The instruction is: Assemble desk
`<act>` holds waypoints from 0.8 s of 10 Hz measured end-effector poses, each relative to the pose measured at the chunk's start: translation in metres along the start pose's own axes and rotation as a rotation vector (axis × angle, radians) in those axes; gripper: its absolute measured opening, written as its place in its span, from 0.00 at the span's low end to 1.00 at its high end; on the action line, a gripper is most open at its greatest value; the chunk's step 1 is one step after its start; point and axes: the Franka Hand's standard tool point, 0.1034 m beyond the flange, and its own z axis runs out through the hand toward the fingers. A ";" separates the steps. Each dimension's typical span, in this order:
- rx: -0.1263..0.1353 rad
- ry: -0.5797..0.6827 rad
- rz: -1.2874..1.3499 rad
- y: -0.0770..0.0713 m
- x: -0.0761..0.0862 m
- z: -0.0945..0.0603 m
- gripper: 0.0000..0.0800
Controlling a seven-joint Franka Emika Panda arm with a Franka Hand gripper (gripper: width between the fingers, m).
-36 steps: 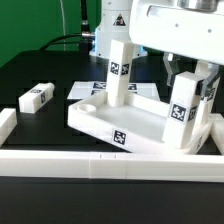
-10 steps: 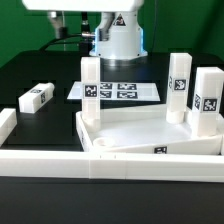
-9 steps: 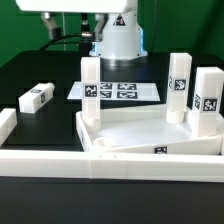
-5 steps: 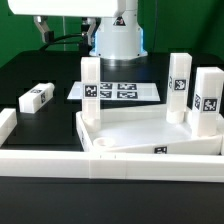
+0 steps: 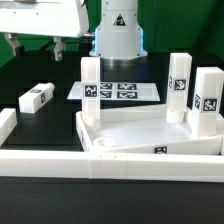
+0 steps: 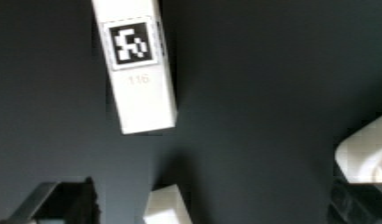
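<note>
The desk top (image 5: 140,137) is a white tray with a raised rim, lying at the exterior view's right. Three white tag-marked legs stand upright in its corners (image 5: 91,85) (image 5: 179,85) (image 5: 208,95). A fourth leg (image 5: 36,97) lies loose on the black table at the exterior view's left. My gripper (image 5: 35,50) hangs open above this loose leg with nothing between its fingers. In the wrist view the loose leg (image 6: 140,65) lies flat with its tag facing up, ahead of my gripper (image 6: 209,205) and apart from it.
The marker board (image 5: 115,91) lies flat behind the tray. A long white border rail (image 5: 110,160) runs along the front and a short one (image 5: 5,122) sits at the exterior view's left. A white edge (image 6: 366,150) shows at the wrist view's side.
My gripper has travelled toward the exterior view's left, so its fingers now show above the loose leg. The tray and its three upright legs have moved and now sit straight.
</note>
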 end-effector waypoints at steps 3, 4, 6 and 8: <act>0.019 -0.094 -0.002 -0.004 -0.007 0.002 0.81; 0.022 -0.140 -0.007 -0.003 -0.006 0.002 0.81; 0.019 -0.285 -0.029 0.028 -0.003 0.015 0.81; -0.011 -0.372 -0.015 0.042 -0.004 0.035 0.81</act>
